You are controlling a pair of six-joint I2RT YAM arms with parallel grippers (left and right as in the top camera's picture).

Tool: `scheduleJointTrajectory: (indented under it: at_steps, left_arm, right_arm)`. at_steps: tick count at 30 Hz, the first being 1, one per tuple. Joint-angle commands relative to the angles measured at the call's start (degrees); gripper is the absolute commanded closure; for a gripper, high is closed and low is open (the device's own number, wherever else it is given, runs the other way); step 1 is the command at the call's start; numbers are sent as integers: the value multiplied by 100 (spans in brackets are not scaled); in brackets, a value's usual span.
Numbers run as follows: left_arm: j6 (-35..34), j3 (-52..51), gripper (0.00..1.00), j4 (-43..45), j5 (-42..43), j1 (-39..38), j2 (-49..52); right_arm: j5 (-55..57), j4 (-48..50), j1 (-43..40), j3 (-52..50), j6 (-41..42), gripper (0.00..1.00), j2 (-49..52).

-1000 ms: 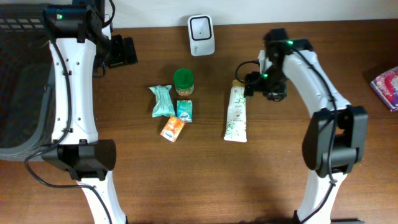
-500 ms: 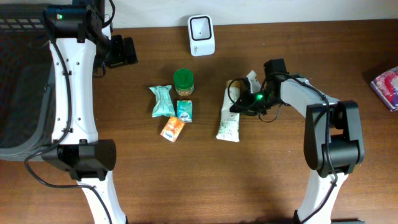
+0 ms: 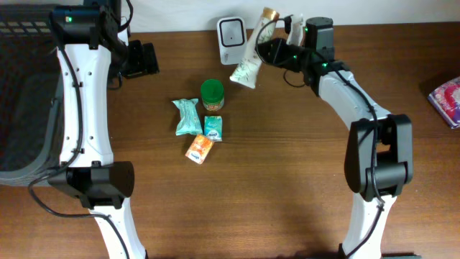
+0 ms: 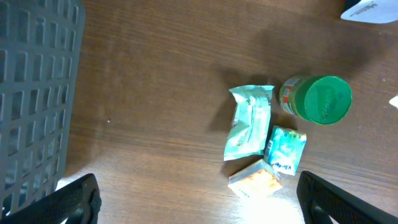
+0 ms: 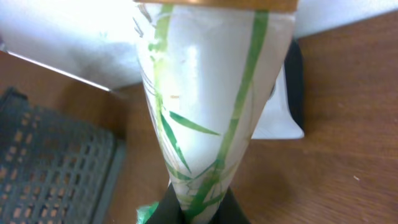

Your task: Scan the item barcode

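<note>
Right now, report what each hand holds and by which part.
The right hand is shut on the tube, pinching its body partway along. The left hand is open and holds nothing.

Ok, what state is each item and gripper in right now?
tube: held off the table, tilted, beside the scanner
right gripper: shut on the tube
left gripper: open, empty
jar: upright, green lid on
packets: three, lying flat on the table
</note>
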Motion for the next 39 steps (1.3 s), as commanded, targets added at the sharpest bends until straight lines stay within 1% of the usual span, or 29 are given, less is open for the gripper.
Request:
scheduleJointTrajectory:
  at_steps: [1,3,4,7,9,12,14,18,20,25,27,29,31,32,34,36,39]
  left_arm:
    - [70,35,1,-7,-37,-26,-96]
    - [70,35,1,-7,-37,-26,-96]
    - [70,35,1,-7,-37,-26,-96]
    - [70,35,1,-7,-37,-26,-96]
    - [70,35,1,-7,-37,-39,-96]
    - [70,35,1,-7,-37,-37,-96]
    - [70,35,1,-7,-37,-37,-96]
    - [70,35,1,-7,-37,-37,-96]
    - [70,35,1,-4,-37,-37,-96]
    - [70,35,1,-7,-37,-37,-96]
    - [70,35,1,-7,-37,-37,-96]
    - [70,35,1,-7,-37,-37,-96]
    - [70,35,1,-7,-37,-37,-96]
    - [70,35,1,-7,-37,-37,-96]
    - [70,35,1,-7,-37,-37,-96]
    - [70,35,1,-7,-37,-39,-96]
    - [70,35,1,-7,-37,-37,-96]
  right_arm:
    - [896,525,378,131,302,96,-11]
    - [1185,1019,494,138,313,96,-7]
    - [1279,1224,533,146,446,96,2]
    - [1816,1746,732,173,1180,96,208]
    - [1993,2031,868,302,1493,96,525]
    - [1989,2090,997,765,1950,96,1054]
    - [1967,2085,1067,1064,1978,96,1285]
    - [1991,2087,1108,1233,1989,96,1305]
    - [1976,2004,1108,1233,2306,96,1307]
    - [1668,1980,1145,1233,2404,96,1309]
    - [1613,2142,1043,1257,2312,96,1283]
    - [997,2151,691,1543,2087,96,1241]
    - [295,2127,197,1869,2081,96,1117]
    - [127,2120,4,1934,2081,96,1045]
    - [-61,1897,-407,1952,2098,96,802]
    - [-72,1049,-857,1952,1882,96,479]
    - [151,-621,-1410,1952,1316,96,105]
